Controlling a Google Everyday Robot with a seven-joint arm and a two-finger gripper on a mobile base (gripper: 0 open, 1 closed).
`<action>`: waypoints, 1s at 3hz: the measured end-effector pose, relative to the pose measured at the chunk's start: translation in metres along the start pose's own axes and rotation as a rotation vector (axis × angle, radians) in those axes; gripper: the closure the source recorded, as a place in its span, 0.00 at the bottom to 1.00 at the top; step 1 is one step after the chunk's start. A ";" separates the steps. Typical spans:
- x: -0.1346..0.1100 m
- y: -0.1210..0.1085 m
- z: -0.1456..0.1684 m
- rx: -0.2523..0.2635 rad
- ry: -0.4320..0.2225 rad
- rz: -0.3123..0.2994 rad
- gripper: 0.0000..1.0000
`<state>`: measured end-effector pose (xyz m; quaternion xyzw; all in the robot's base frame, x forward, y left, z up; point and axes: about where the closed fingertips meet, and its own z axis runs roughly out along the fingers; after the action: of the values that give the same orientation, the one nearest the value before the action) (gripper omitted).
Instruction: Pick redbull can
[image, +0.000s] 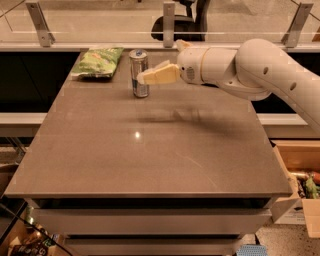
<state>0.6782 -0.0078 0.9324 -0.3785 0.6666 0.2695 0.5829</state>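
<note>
The redbull can (139, 87) stands upright on the brown table (150, 155) near its far edge, left of centre. It is silver and blue with a silver top. My gripper (146, 74) reaches in from the right on the white arm (250, 67), level with the can's upper half. It is open. The near cream finger (157, 76) overlaps the can's right front side. The far finger's tip is not hidden by the can. I cannot tell whether a finger touches the can.
A green snack bag (97, 61) lies at the table's far left corner, left of the can. A glass railing with metal posts (169, 22) runs behind the table. An open cardboard box (300, 165) sits on the floor to the right.
</note>
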 end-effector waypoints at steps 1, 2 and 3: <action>0.001 0.011 0.017 -0.044 -0.010 -0.009 0.00; 0.000 0.020 0.036 -0.093 -0.004 -0.021 0.00; 0.002 0.029 0.052 -0.133 0.012 -0.030 0.00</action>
<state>0.6848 0.0501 0.9192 -0.4281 0.6449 0.3021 0.5564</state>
